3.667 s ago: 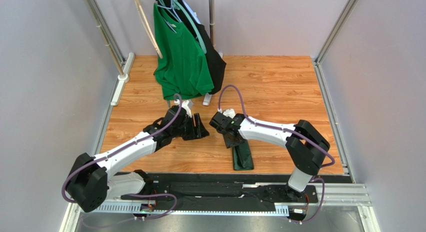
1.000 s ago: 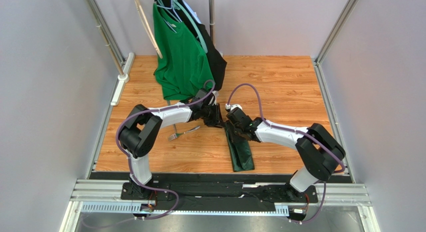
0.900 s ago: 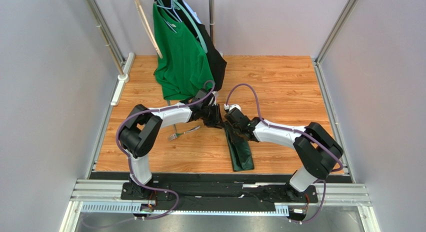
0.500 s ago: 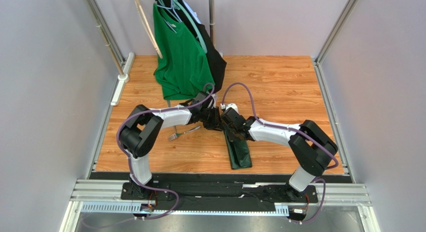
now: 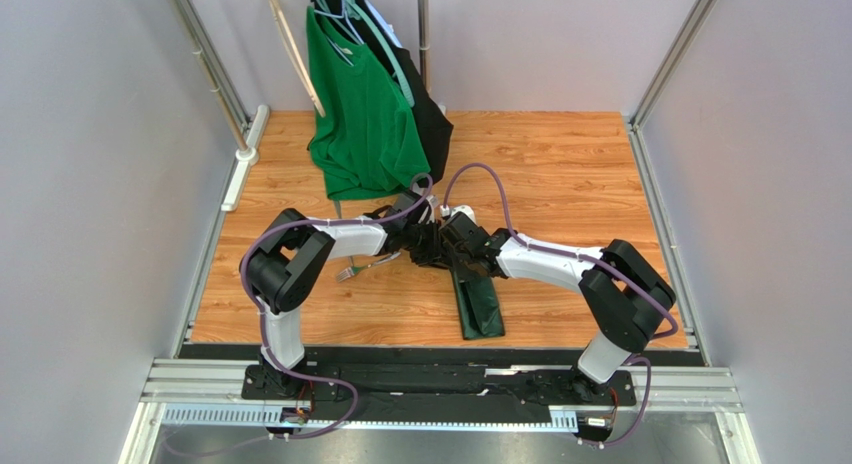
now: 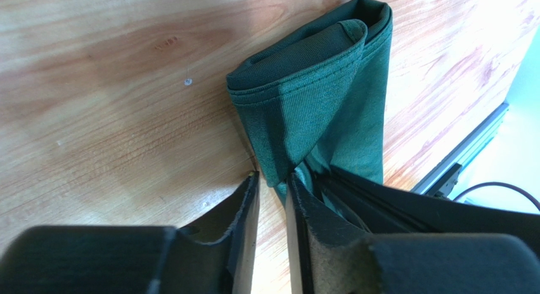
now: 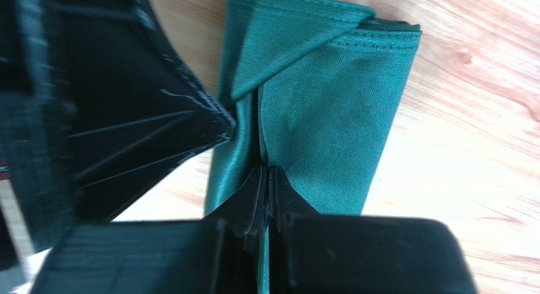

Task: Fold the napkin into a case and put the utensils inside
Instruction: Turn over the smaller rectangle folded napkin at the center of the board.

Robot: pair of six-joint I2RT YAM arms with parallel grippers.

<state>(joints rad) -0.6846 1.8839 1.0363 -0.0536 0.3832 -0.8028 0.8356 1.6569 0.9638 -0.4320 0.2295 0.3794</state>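
Fingers of the right gripper [image 7: 267, 172]: pressed together, pinching the upper cloth layer at the far mouth of the case [image 5: 480, 306], apparently to lift it open.
Fingers of the left gripper [image 6: 272, 178]: slightly apart, tips at the edge of the same mouth; probably placed to take the lower layer, nothing clamped yet.
Case: narrow dark green pouch on the wooden table [image 5: 560, 174], running from the meeting grippers toward 6 o'clock.
Fork [image 5: 352, 271]: lying on the table at 9 o'clock of the grippers, outside the case, waiting to go in.
Green T-shirt [image 5: 365, 114]: hanging at 11 o'clock, uninvolved.
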